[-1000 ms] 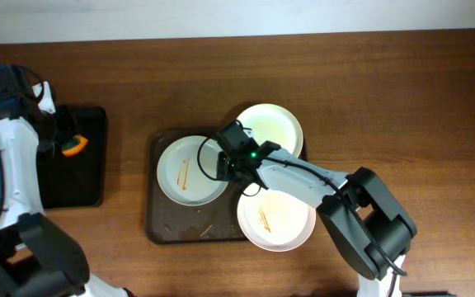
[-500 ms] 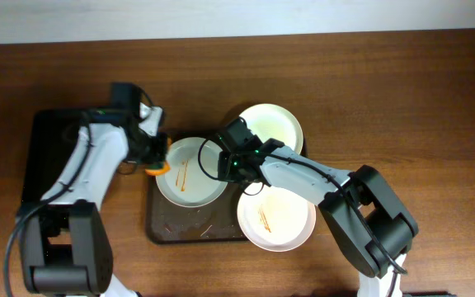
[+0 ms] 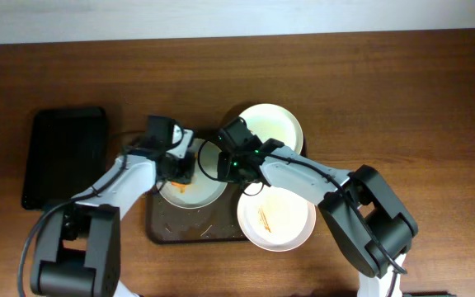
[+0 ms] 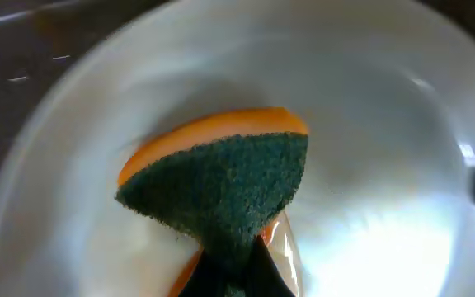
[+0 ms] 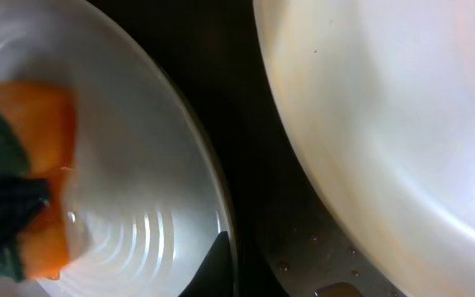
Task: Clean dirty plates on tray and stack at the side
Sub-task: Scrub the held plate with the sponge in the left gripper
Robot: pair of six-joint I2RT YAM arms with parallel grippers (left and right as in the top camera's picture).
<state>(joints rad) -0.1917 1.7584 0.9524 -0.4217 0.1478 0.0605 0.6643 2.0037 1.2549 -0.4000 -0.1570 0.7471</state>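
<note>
Three white plates show in the overhead view. The left plate (image 3: 200, 186) lies on the dark brown tray (image 3: 190, 231). The far plate (image 3: 272, 128) and the near plate (image 3: 276, 219), which has orange streaks, overlap the tray's right rim. My left gripper (image 3: 177, 170) is shut on an orange sponge with a green scouring face (image 4: 221, 181) and presses it on the middle of the left plate (image 4: 386, 165). My right gripper (image 3: 223, 165) is shut on that plate's right rim (image 5: 221, 206), with one finger (image 5: 214, 268) inside the rim. The sponge also shows in the right wrist view (image 5: 23, 190).
A smaller black tray (image 3: 64, 157) lies on the wooden table at the far left. Crumbs and droplets lie on the brown tray's floor (image 5: 303, 256) between the plates. The far plate (image 5: 386, 124) is close beside my right gripper.
My left arm has swung from the black tray to the left plate, carrying the sponge, and now has it on the plate's centre. My right gripper has stayed at the plate's rim.
</note>
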